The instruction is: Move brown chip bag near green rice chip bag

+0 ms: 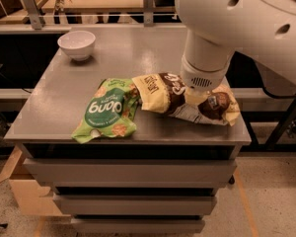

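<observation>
A: Finding gripper (197,98) down on middle of brown chip bag (163,92), lying right of green rice chip bag (107,111), touching it; being unable to tell grasp state.
B: Advising releasing gently, lifting straight, avoiding dragging it away.

**Item 1.** Green rice chip bag (119,128): large white lettering on its dark green oval (104,110), seen upside down from this side. It appears to spell "dong", though that reading is not certain. A smaller white line beside it is too small to read.

**Item 2.** Brown chip bag (164,94): white script lettering across the dark face, partly covered by the arm and not legible as a word. Its pale panel (186,113) carries fine print, unreadable.

**Item 3.** Gripper (196,98): at the middle of the brown chip bag, under the wrist. No markings can be read on it.
</observation>
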Available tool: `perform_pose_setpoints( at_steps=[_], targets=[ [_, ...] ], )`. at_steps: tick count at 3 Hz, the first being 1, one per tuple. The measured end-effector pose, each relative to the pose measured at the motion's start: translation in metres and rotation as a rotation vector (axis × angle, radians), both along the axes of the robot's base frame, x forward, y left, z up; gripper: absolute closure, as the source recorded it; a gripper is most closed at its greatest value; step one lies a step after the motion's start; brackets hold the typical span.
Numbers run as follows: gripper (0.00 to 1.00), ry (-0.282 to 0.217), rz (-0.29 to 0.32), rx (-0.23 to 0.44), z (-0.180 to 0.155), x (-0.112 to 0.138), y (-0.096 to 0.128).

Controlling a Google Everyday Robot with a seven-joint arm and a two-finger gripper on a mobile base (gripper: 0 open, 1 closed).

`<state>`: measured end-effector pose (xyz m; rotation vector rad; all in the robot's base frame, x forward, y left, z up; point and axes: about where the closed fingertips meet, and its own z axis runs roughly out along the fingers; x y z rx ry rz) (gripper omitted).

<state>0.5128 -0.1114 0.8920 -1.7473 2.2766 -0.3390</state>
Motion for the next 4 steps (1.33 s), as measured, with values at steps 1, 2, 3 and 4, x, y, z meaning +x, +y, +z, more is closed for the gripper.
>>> perform_pose_setpoints(
  at_steps=[1,2,3,4],
  targets=[
    [0.35,-0.002,0.001,0.0,0.001,0.0,0.0],
    [0.12,-0.004,0.001,0.0,0.002,-0.001,0.0],
    [0.0,-0.008,0.001,0.01,0.004,-0.002,-0.001],
    [0.0,-0.029,-0.03,0.04,0.015,-0.001,-0.019]
  ],
)
